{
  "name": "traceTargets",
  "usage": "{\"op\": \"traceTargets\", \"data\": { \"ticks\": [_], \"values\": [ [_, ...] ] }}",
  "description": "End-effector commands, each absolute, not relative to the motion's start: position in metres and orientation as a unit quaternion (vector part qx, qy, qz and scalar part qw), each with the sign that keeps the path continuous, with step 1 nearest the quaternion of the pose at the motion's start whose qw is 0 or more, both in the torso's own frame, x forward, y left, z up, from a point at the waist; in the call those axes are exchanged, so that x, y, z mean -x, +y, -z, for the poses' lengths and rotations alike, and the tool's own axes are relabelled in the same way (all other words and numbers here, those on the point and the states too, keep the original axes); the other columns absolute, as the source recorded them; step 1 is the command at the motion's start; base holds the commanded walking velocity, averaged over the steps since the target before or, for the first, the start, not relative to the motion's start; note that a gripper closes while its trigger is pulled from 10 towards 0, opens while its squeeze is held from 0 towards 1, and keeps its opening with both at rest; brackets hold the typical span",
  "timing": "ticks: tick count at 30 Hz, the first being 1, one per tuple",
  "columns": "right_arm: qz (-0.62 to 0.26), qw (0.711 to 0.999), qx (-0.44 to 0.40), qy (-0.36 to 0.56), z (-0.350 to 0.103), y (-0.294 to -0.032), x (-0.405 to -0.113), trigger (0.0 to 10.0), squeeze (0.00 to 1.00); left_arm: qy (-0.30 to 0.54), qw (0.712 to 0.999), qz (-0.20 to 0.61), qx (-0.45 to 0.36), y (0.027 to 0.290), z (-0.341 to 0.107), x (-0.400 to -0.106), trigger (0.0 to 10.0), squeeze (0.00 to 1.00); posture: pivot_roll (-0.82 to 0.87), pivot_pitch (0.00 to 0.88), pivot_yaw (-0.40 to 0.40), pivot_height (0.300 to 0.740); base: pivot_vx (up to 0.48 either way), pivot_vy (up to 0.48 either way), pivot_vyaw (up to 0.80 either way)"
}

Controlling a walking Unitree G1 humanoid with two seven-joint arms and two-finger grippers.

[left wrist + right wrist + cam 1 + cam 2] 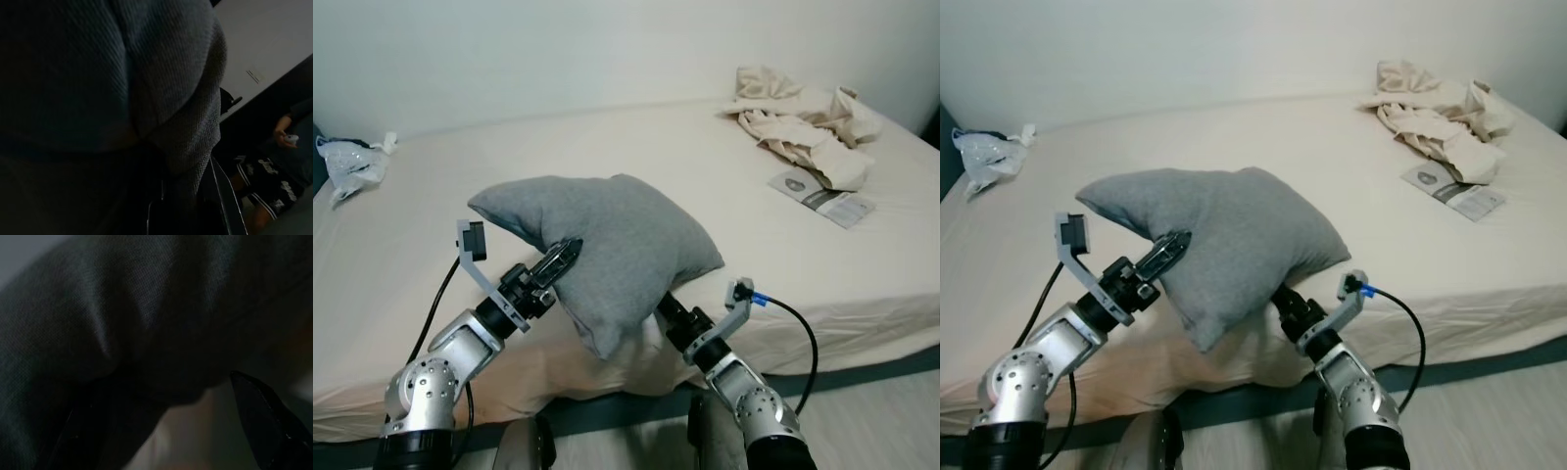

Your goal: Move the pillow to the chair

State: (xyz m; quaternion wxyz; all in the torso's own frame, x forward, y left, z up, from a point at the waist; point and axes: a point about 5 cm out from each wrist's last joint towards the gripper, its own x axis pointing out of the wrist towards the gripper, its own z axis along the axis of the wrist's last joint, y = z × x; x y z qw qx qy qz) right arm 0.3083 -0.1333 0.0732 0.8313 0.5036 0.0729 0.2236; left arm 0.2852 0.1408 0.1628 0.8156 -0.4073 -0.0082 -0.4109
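Observation:
A grey pillow (617,245) is held up over the near edge of the bed (607,137), between my two grippers. My left gripper (560,259) pinches the pillow's left side, one black finger lying on the fabric. From below on the right, my right gripper (666,308) reaches up into the pillow, its tips hidden under the cloth. Grey knit fabric (122,73) sits creased close before the left wrist camera. In the right wrist view the pillow (146,308) bulges between the fingers (264,416). I see no chair.
A crumpled beige cloth (803,122) and a booklet (822,196) lie at the bed's far right. A plastic bag (352,166) rests at the far left by the wall. A person's hand (288,139) shows past the pillow in the left wrist view.

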Motion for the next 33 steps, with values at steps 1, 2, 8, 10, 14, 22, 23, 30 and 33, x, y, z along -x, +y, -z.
{"op": "traceTargets", "data": {
  "ticks": [1, 2, 8, 10, 14, 22, 23, 30, 33],
  "values": [
    [-0.229, 0.816, -0.527, 0.061, -0.082, -0.129, -0.314, 10.0, 1.0, 0.017, 0.8, 0.444, 0.403, 0.127, -0.159, -0.282, 0.0, 0.0, 0.01, 0.088, 0.066, 0.56, 0.0, 0.0, 0.0],
    [-0.228, 0.812, -0.534, 0.058, -0.085, -0.13, -0.316, 10.0, 1.0, 0.021, 0.799, 0.446, 0.403, 0.127, -0.159, -0.281, 0.0, 0.0, 0.01, 0.088, 0.066, 0.56, 0.0, 0.0, 0.0],
    [-0.204, 0.776, -0.597, 0.024, -0.098, -0.14, -0.326, 10.0, 1.0, 0.032, 0.798, 0.454, 0.394, 0.128, -0.155, -0.279, 0.0, 0.0, 0.01, 0.085, 0.065, 0.56, 0.0, 0.0, 0.0],
    [-0.223, 0.748, -0.625, 0.004, -0.108, -0.141, -0.328, 10.0, 1.0, 0.033, 0.801, 0.451, 0.392, 0.129, -0.153, -0.278, 0.0, 0.0, 0.02, 0.082, 0.059, 0.56, 0.0, 0.0, 0.0],
    [-0.267, 0.733, -0.625, 0.0, -0.116, -0.139, -0.325, 10.0, 1.0, 0.04, 0.816, 0.428, 0.387, 0.134, -0.148, -0.28, 0.0, 0.0, 0.02, 0.08, 0.053, 0.56, 0.0, 0.0, 0.0],
    [-0.256, 0.713, -0.653, -0.013, -0.114, -0.151, -0.319, 10.0, 1.0, 0.046, 0.838, 0.39, 0.379, 0.145, -0.141, -0.284, 0.0, 0.0, 0.02, 0.078, 0.046, 0.56, 0.0, 0.0, 0.0],
    [-0.258, 0.709, -0.656, -0.017, -0.115, -0.153, -0.317, 10.0, 1.0, 0.046, 0.841, 0.385, 0.378, 0.147, -0.14, -0.284, 0.0, 0.0, 0.02, 0.077, 0.047, 0.56, 0.0, 0.0, 0.0],
    [-0.269, 0.706, -0.655, -0.016, -0.115, -0.158, -0.305, 10.0, 1.0, 0.051, 0.855, 0.359, 0.371, 0.152, -0.134, -0.289, 0.0, 0.0, 0.01, 0.073, 0.051, 0.56, 0.0, 0.0, 0.0],
    [-0.254, 0.722, -0.643, -0.009, -0.11, -0.164, -0.301, 10.0, 1.0, 0.052, 0.856, 0.36, 0.369, 0.151, -0.133, -0.289, 0.0, 0.0, 0.0, 0.072, 0.056, 0.56, 0.0, 0.0, 0.0]
  ]
}}
